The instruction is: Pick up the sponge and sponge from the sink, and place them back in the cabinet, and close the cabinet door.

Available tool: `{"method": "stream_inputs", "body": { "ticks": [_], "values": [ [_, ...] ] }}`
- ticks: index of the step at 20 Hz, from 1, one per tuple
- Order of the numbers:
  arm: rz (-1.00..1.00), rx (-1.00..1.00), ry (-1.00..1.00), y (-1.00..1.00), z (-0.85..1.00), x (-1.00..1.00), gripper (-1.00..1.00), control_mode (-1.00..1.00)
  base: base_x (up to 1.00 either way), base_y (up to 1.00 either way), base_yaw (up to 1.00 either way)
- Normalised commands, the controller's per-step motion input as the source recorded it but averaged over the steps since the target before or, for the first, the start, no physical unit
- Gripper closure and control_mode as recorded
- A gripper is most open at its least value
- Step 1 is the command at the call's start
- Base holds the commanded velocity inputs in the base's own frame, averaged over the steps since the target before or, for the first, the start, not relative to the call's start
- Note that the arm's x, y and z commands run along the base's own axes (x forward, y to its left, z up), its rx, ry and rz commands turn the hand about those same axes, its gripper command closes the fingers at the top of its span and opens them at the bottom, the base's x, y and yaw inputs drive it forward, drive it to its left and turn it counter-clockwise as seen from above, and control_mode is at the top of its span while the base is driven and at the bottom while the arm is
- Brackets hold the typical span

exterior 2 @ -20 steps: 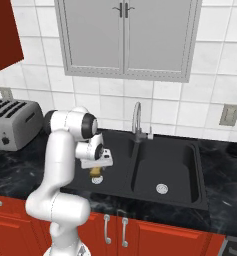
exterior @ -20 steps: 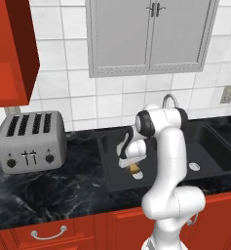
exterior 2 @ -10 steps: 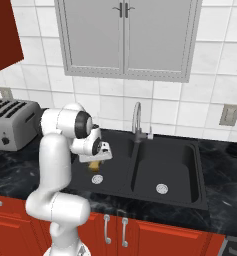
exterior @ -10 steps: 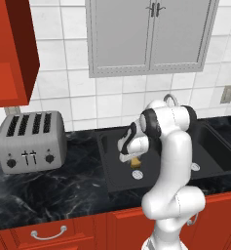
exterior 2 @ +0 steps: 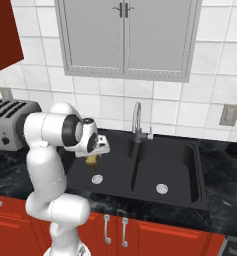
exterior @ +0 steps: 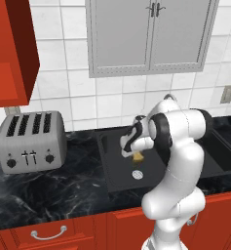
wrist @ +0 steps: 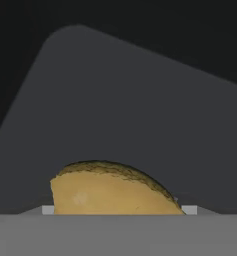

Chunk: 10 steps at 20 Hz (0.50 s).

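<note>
My gripper (exterior: 132,148) is shut on a tan-yellow sponge (exterior: 137,156), holding it in the air above the left basin of the black sink (exterior: 114,163). From the right side the sponge (exterior 2: 92,159) hangs just under the gripper (exterior 2: 96,151), above the basin's drain. In the hand view the sponge (wrist: 110,192) sits close between the fingertips, with the dark sink (wrist: 130,100) floor behind it. The red cabinet (exterior: 7,49) hangs at the upper left, well above and left of the gripper; the red cabinet (exterior 2: 2,30) corner also shows. I cannot tell how the cabinet door stands.
A silver toaster (exterior: 31,141) stands on the black stone counter left of the sink. The curved faucet (exterior 2: 136,119) rises behind the divider between the basins. A grey double-door unit (exterior: 151,34) hangs on the tiled wall above the sink.
The hand has risen out of the left basin with the sponge in it and swung a little toward the left. The jaws kept their width.
</note>
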Motion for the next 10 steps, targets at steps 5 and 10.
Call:
{"method": "stream_inputs", "body": {
  "ticks": [5,10],
  "values": [
    [-0.06,0.0,-0.04,0.0,0.63,-0.53,1.0,-1.0,0.0,0.0,0.0],
    [-0.07,0.0,-0.06,0.0,0.64,-0.41,1.0,-1.0,0.0,0.0,0.0]
  ]
}}
